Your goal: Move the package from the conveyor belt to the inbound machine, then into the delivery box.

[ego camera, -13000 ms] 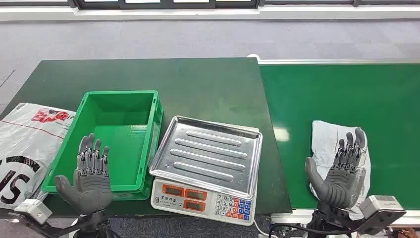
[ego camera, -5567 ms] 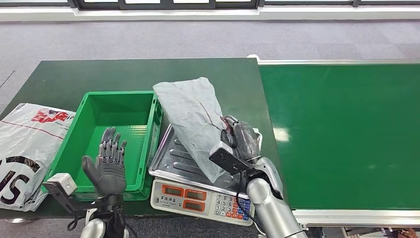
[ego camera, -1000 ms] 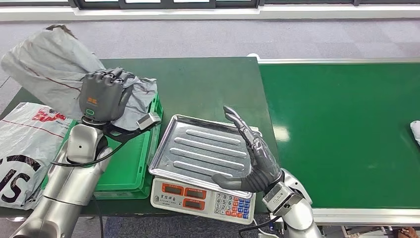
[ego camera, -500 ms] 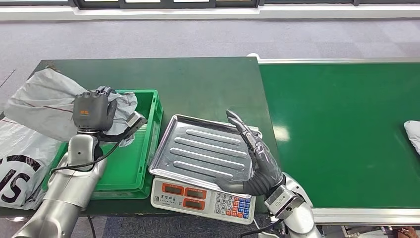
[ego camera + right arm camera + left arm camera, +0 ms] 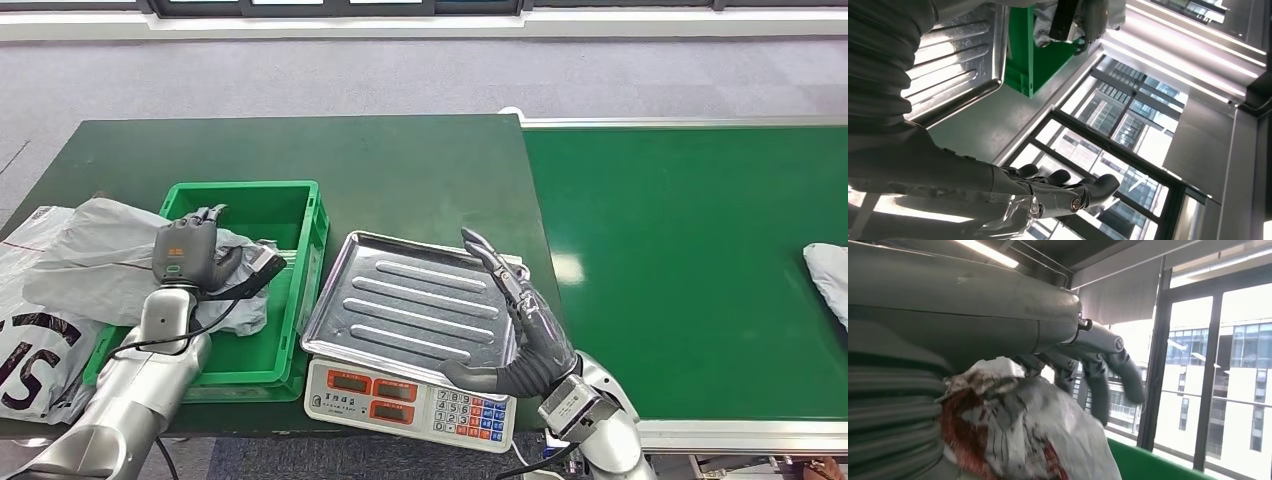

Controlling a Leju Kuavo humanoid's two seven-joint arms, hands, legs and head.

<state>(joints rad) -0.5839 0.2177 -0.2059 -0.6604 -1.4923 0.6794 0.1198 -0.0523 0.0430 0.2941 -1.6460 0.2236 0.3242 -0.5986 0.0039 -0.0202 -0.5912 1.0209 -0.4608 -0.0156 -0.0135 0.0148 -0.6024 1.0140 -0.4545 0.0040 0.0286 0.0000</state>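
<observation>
The left hand [image 5: 186, 250] grips the crumpled grey plastic package [image 5: 105, 262] over the left wall of the green plastic delivery crate [image 5: 300, 300]. The right hand [image 5: 525, 330], fingers spread and holding nothing, hovers beside the steel scale tray [image 5: 400, 300] on the dark green table [image 5: 400, 170]; a second grey package [image 5: 828, 280] lies on the green conveyor belt [image 5: 690, 250]

Your left hand [image 5: 186, 252] has lowered the grey package [image 5: 110, 262] from above the counter onto the left rim of the green box [image 5: 310, 240]. Your right hand [image 5: 520, 330] left it and opened beside the scale tray [image 5: 400, 300]. Another package [image 5: 828, 280] has arrived on the belt [image 5: 690, 200].
</observation>
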